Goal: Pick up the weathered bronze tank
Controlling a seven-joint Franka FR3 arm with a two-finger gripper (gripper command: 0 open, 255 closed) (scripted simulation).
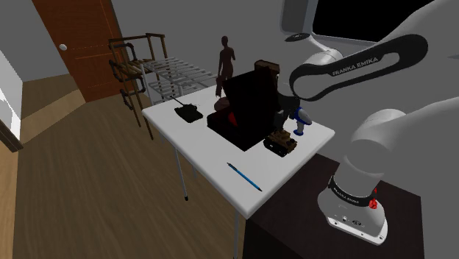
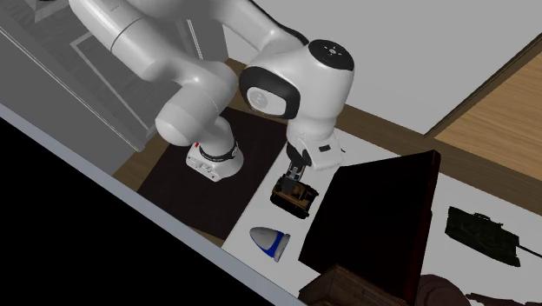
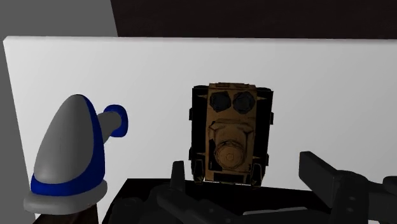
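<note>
Two tanks on the white table. The task's one is the weathered bronze tank with black tracks. In the shoulder view it sits at 4 o'clock from the tall black box, close to the table edge nearest the stand. The other, a dark green tank, lies at 9 o'clock from the box, well apart. Not the target.

Neighbours, shoulder view: a blue-and-grey cone-shaped bottle at 1 o'clock from the bronze tank, near but not touching. A blue pen at 7 o'clock, apart.

Tool: open, holding nothing. In the second exterior view it hangs directly over the bronze tank, just above it. In the wrist view the two black fingers stand apart with the hull ahead of their tips. One finger lines up beside a track; the other stands clear of the far track. No contact visible.

Step in hand, as I judge it: final approach, grasp not yet made.

Next move calls for:
- a small sideways correction so the hull sits midway between the fingers;
- a straight descent until the fingers straddle both tracks;
- closing across the hull's width, then lifting.

Watch: the black box is close on one side.
</note>
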